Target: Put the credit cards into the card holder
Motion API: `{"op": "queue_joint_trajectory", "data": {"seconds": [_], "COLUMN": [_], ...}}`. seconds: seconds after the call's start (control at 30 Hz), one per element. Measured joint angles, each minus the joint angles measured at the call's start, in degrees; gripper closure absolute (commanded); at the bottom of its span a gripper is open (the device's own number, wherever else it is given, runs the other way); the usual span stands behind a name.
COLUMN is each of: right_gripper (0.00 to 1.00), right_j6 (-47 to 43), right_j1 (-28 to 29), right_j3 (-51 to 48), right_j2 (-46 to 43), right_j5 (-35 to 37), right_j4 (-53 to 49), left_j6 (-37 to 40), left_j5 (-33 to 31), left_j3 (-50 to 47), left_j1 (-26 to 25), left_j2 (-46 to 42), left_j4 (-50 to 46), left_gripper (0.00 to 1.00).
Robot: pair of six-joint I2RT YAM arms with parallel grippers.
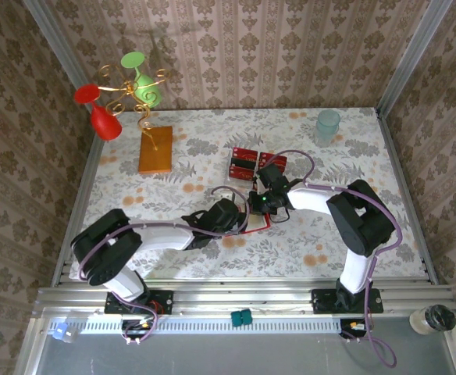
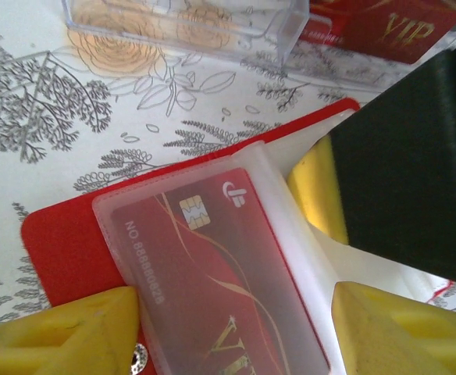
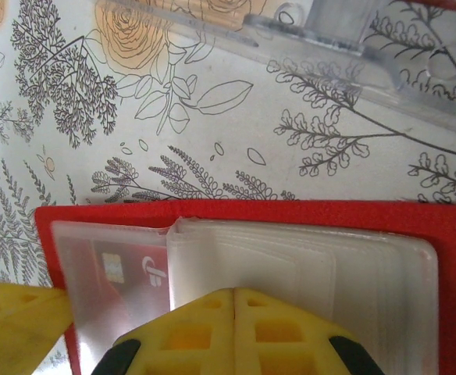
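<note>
The card holder [image 2: 64, 250] lies open on the flowered cloth, between both grippers [image 1: 253, 226]. A red credit card [image 2: 212, 273] with a gold chip sits inside its clear pocket. My left gripper [image 2: 236, 332] straddles that pocket, and its yellow fingers [image 2: 72, 336] are still part open around the card. My right gripper [image 3: 234, 301] is shut on the clear pockets [image 3: 314, 258] of the holder [image 3: 251, 212]. More credit cards [image 1: 247, 162] stand in a clear rack [image 2: 181, 23] just beyond.
An orange-brown slab [image 1: 155, 149] lies at the back left, under a gold stand with a red glass [image 1: 103, 117] and a green glass [image 1: 144, 86]. A pale teal cup [image 1: 328, 123] stands at the back right. Patterned walls close in the table.
</note>
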Motion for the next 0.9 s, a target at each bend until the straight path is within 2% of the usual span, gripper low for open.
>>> {"op": "queue_joint_trajectory", "data": {"seconds": [0.27,0.73,0.9], "right_gripper": [1.0,1.0,1.0], "right_j6": [0.3,1.7,0.8], "right_j1": [0.0,-0.5,-2.4], "right_j3": [-0.1,-0.2,0.3], "right_j2": [0.0,0.2,0.2], "right_j5": [-1.0,-2.7,-2.8], "right_j4": [0.0,0.4,-1.4], "left_j6": [0.6,1.3,1.2], "left_j5": [-2.3,-3.1,-3.1], "left_j3": [1.6,2.6,1.9], "left_j1": [-0.8,-2.3,-2.3], "left_j2": [-3.3,1.5,1.5], "left_j4": [-3.9,-2.3,-1.0], "left_gripper": [0.33,0.35,0.35]}}
